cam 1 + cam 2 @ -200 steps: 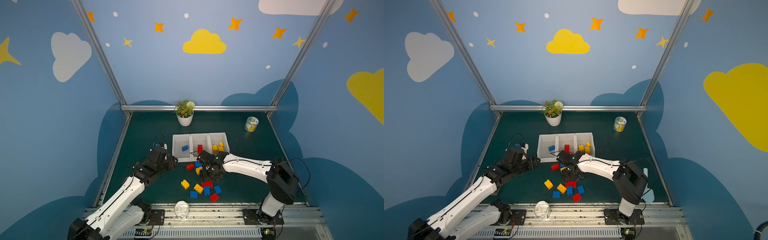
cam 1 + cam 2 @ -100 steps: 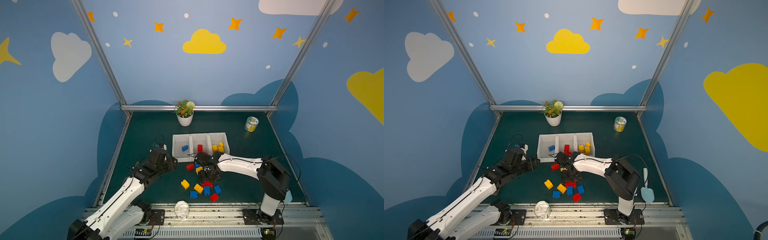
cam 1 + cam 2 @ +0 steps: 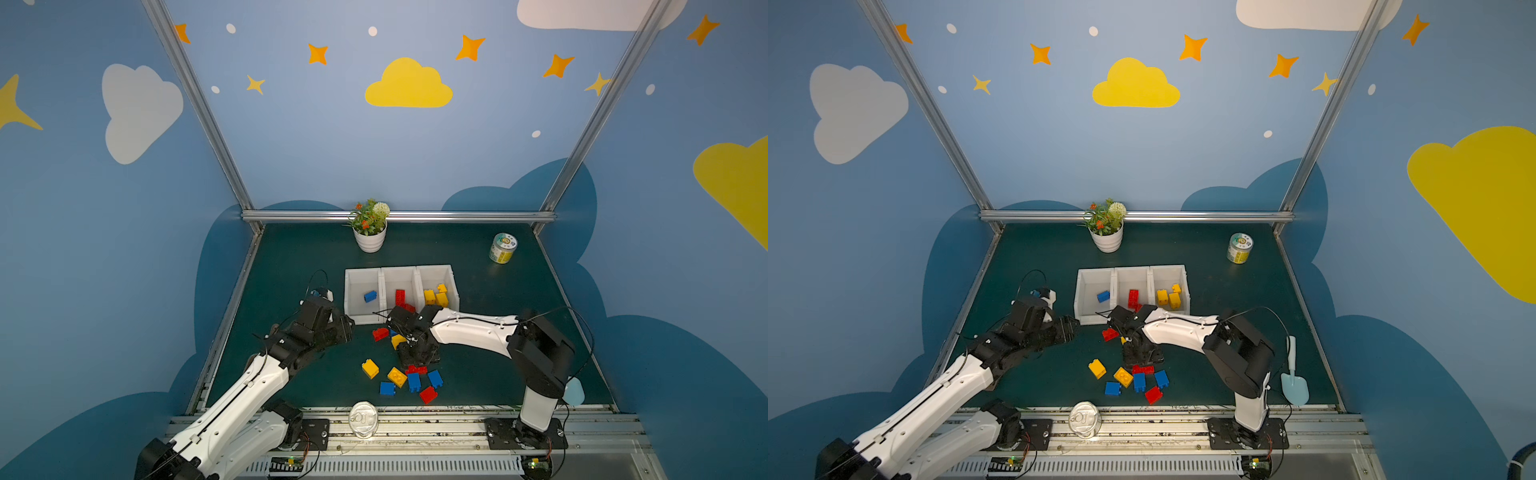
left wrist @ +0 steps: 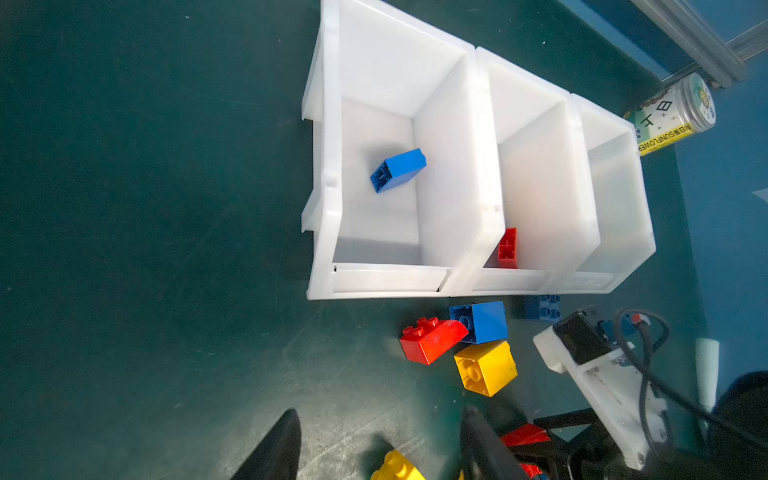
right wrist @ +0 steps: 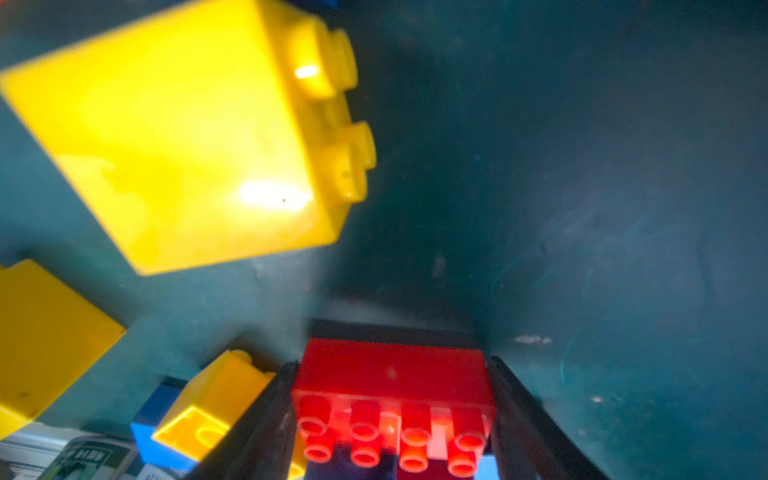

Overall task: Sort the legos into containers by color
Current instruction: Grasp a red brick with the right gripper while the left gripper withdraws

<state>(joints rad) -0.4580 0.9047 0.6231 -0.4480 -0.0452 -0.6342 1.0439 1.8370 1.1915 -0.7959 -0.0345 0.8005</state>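
Observation:
Three joined white containers (image 3: 401, 272) hold a blue lego (image 3: 370, 296), red legos (image 3: 400, 297) and yellow legos (image 3: 436, 296), one colour per bin. Several loose legos lie on the mat in front, among them a red one (image 3: 380, 333) and a yellow one (image 3: 370, 368). My right gripper (image 3: 417, 359) (image 5: 392, 415) points down into this cluster, shut on a red lego (image 5: 390, 374) (image 3: 1142, 369) that rests on the mat. My left gripper (image 3: 347, 328) (image 4: 382, 453) hovers open and empty off the left bin's front corner.
A white flower pot (image 3: 370, 239) stands at the back, a yellow-green can (image 3: 503, 248) at the back right. A light blue scoop (image 3: 1293, 382) lies by the right arm's base. A clear round lid (image 3: 363, 419) sits on the front rail.
My right gripper has shifted a little toward the front and its jaws have narrowed onto the red lego. The left arm has stayed put.

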